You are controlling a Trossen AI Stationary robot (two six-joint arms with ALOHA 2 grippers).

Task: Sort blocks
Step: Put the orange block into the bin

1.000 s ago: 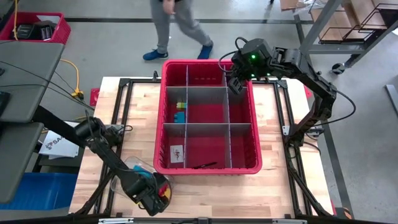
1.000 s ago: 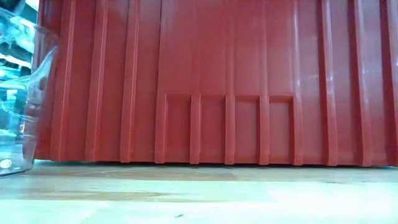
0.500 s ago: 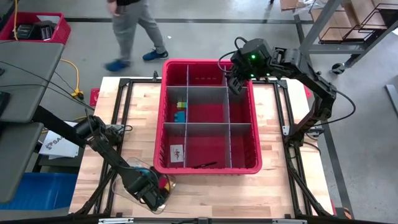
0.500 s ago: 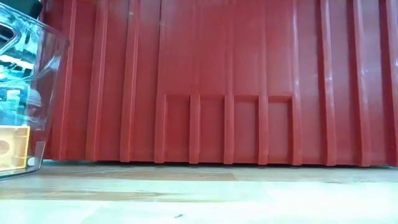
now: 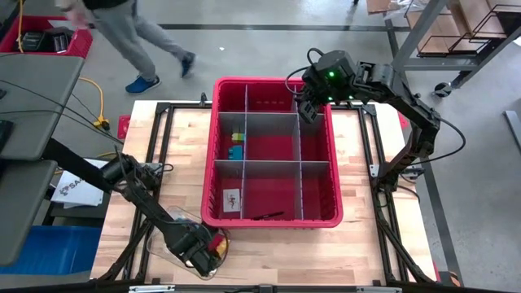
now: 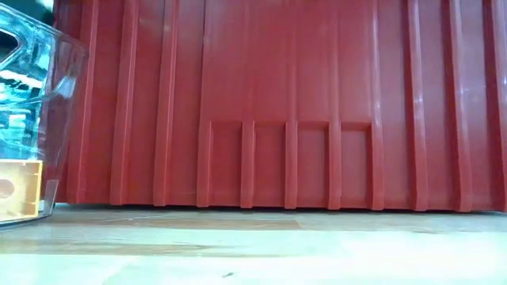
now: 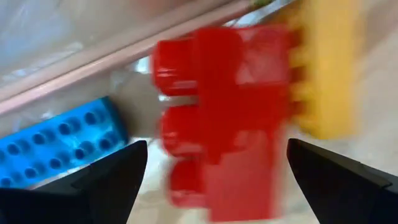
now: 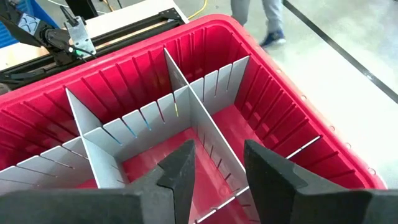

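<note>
A clear plastic container [image 5: 175,236] stands near the table's front left corner and holds loose blocks. My left gripper [image 5: 200,249] points down into it and is open. In the left wrist view its fingers [image 7: 216,143] stand on either side of a red block [image 7: 224,93]. A yellow block [image 7: 326,68] and a blue block [image 7: 56,143] lie beside that one. The low view shows an orange-yellow block [image 6: 19,188] on the container's floor. My right gripper [image 5: 308,108] hangs open and empty above the far right part of the red bin [image 5: 334,175].
Grey dividers [image 8: 205,124] split the red bin into compartments. A yellow-green block [image 5: 237,138] and a blue block [image 5: 235,152] lie in the middle left one. A small card [image 5: 231,200] and a dark rod [image 5: 267,216] lie in the near compartments. A person [image 5: 122,32] walks beyond the far edge.
In the low view the clear container's wall has shifted a little toward the red bin, and the orange-yellow block has come into sight on its floor. The person beyond the table has walked toward the left. My right gripper has kept still.
</note>
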